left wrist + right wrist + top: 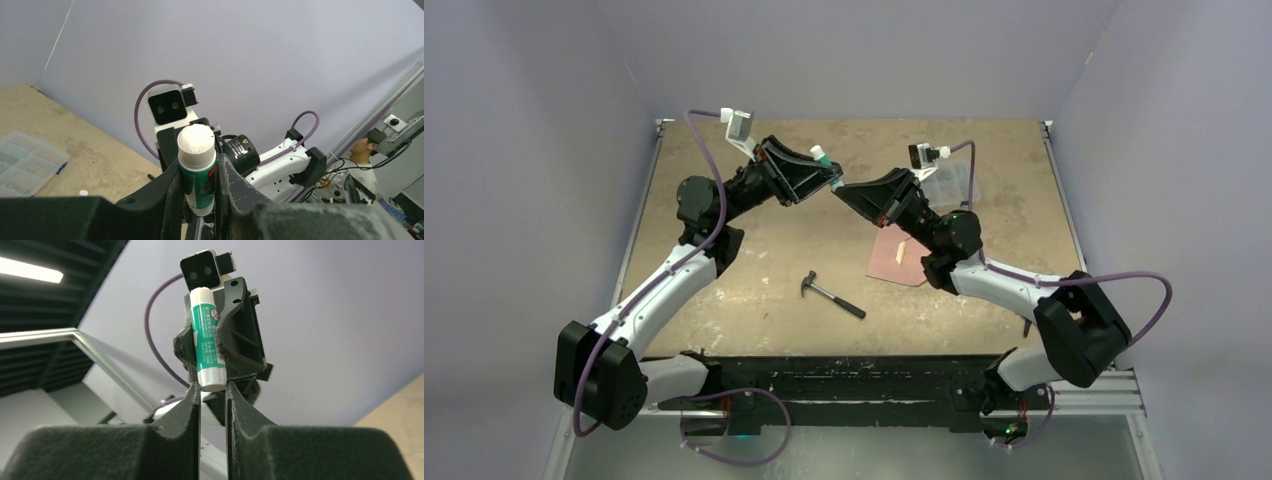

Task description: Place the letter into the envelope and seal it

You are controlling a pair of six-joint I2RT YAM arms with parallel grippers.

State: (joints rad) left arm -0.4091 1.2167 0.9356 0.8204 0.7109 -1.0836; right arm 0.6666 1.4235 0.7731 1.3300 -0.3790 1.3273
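both arms raised, elbows bent inward; left gripper [198, 172] and right gripper [213, 391] meet, jaws clamped on one glue stick [207, 340].

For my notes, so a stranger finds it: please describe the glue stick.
Look above the far middle of the table, where the left tool and the right tool meet. Clamped in the left one is the glue stick. It is a green tube with white ends, unlike the hammer and pink paper lying flat below.

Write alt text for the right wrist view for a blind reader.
A green-and-white glue stick points up the frame, its white lower end pinched between the black jaws of the right gripper while the left gripper holds its middle. Behind are a lavender wall and a ceiling light.
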